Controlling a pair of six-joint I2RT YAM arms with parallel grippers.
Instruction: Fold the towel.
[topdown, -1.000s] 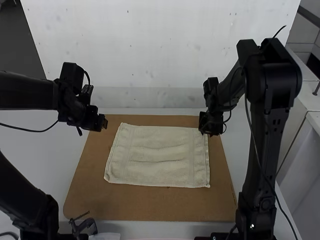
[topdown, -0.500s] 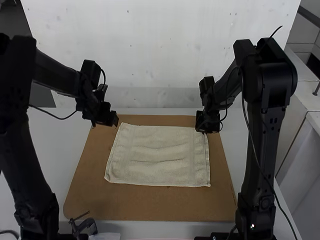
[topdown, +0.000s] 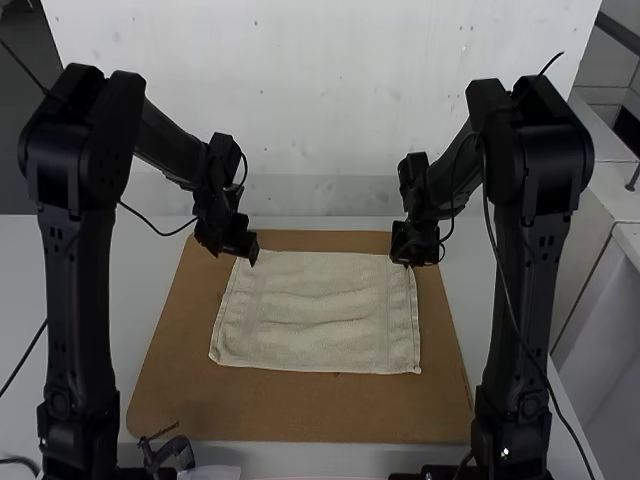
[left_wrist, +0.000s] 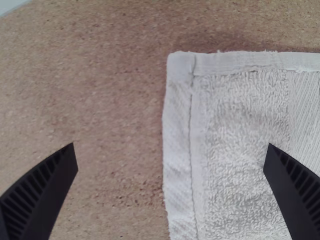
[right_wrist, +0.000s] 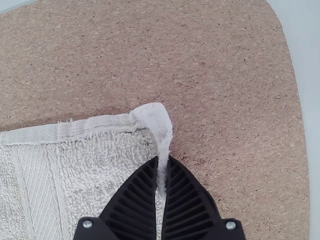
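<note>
The cream towel (topdown: 318, 312) lies spread on the brown board, slightly rippled. My left gripper (topdown: 250, 256) is over its far left corner in the high view. In the left wrist view, the left gripper (left_wrist: 170, 162) stands open, with the towel's corner (left_wrist: 181, 65) and hemmed side edge lying between its fingers. At the far right corner is my right gripper (topdown: 408, 262). The right wrist view has the right gripper (right_wrist: 162, 160) shut on the towel's side edge beside the corner (right_wrist: 152, 117), which sticks up in a small pinched fold.
The cork board (topdown: 290, 410) extends around the towel on a pale table (topdown: 150, 260). A small dark clamp-like object (topdown: 168, 452) stands at the near edge, left of centre. White cabinets are at the far right.
My left gripper has moved right, from outside the board to the towel's far left corner. The right gripper shifted slightly left early on, then stayed put. The towel lies much as before.
</note>
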